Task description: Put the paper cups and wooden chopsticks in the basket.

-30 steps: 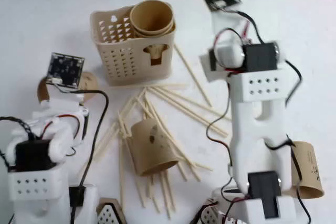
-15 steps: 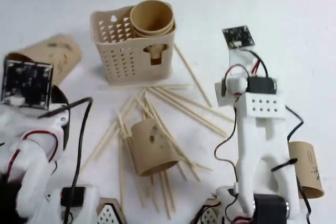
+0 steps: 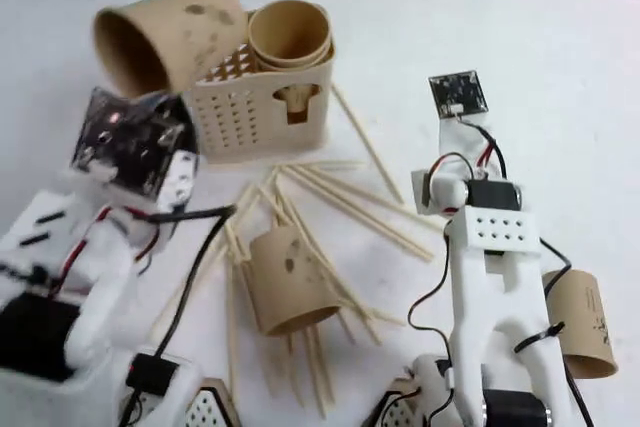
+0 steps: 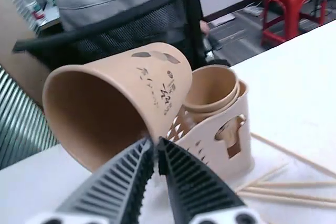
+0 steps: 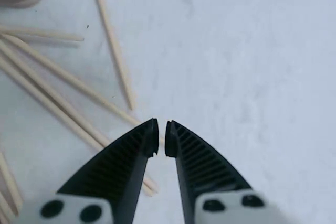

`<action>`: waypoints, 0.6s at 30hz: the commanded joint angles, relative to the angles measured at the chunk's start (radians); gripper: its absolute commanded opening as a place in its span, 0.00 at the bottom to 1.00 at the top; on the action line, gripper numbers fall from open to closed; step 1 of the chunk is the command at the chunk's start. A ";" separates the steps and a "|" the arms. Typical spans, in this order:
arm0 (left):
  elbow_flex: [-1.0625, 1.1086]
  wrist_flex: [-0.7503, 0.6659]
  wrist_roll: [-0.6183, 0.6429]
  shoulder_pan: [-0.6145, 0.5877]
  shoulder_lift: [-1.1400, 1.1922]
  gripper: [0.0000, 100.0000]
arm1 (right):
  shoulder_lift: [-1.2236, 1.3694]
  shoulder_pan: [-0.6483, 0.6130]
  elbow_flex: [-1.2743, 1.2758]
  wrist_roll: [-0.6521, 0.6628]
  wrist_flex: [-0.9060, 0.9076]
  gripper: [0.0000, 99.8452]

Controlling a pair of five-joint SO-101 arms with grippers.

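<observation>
The left gripper (image 4: 156, 145) pinches the rim of a paper cup (image 4: 113, 103), one finger inside the mouth and one outside; the cup (image 3: 170, 35) lies tilted on its side in the air over the left corner of the basket (image 3: 255, 112), hiding that corner, and whether the two touch I cannot tell; nested cups (image 3: 290, 35) stand upright in the basket's right part; the left arm is raised from the table's near left edge; chopsticks (image 3: 350, 202) lie scattered on the table (image 3: 560, 37) before the basket, a second cup (image 3: 288, 282) on its side among them; a third cup (image 3: 580, 322) lies half hidden behind the right arm; the right gripper (image 5: 161, 137) hangs low over chopsticks (image 5: 113, 51), jaws almost together, holding nothing.
</observation>
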 commanded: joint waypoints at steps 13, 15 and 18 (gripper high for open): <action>-0.466 0.084 -0.166 0.096 0.604 0.03 | -0.038 0.001 0.006 0.002 -0.036 0.04; -0.545 0.120 -0.166 0.096 0.682 0.03 | -0.038 0.001 0.006 0.002 -0.036 0.04; -0.655 0.167 -0.210 0.096 0.791 0.03 | -0.038 0.001 0.009 0.002 -0.036 0.04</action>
